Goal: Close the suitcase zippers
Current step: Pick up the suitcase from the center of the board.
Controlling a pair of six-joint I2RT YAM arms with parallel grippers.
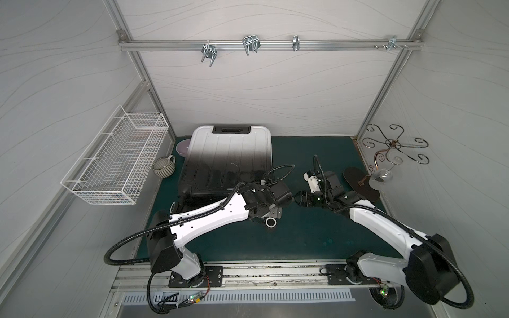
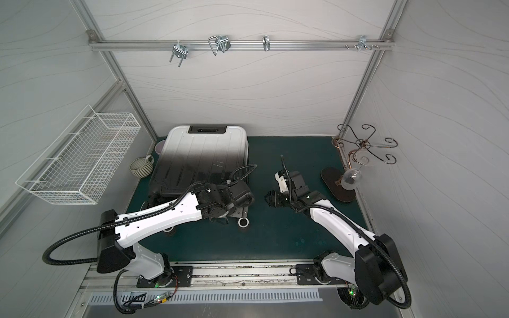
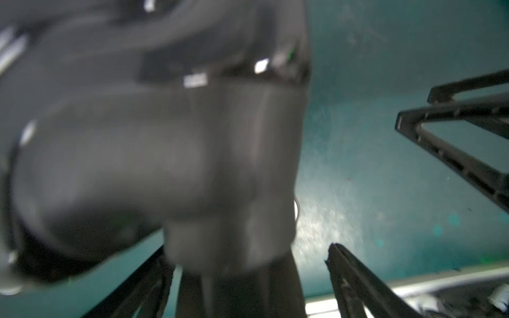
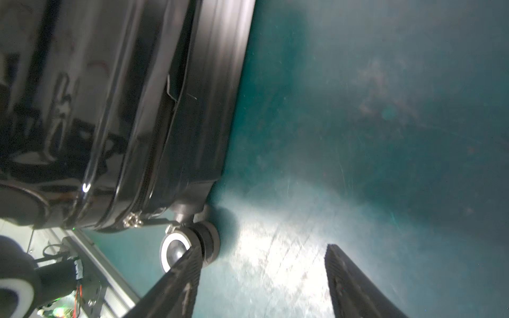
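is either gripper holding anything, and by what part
Right gripper: nothing, jaws open over the mat. Left gripper: a blurred grey part sits between its fingers; grip unclear.

The suitcase (image 4: 68,115) shell is glossy, ribbed hard plastic. The table (image 4: 371,124) has a matt green covering, scuffed pale in patches.

Pale grey walls (image 1: 261,104) with a faint wavy line pattern enclose the cell on three sides. Aluminium frame posts (image 1: 389,82) stand at the back corners. A metal rail (image 1: 330,44) crosses the back wall and carries metal hooks (image 1: 250,45). A white wire basket (image 1: 115,159) hangs on the left wall. The bench (image 1: 303,236) has a dark green surface.
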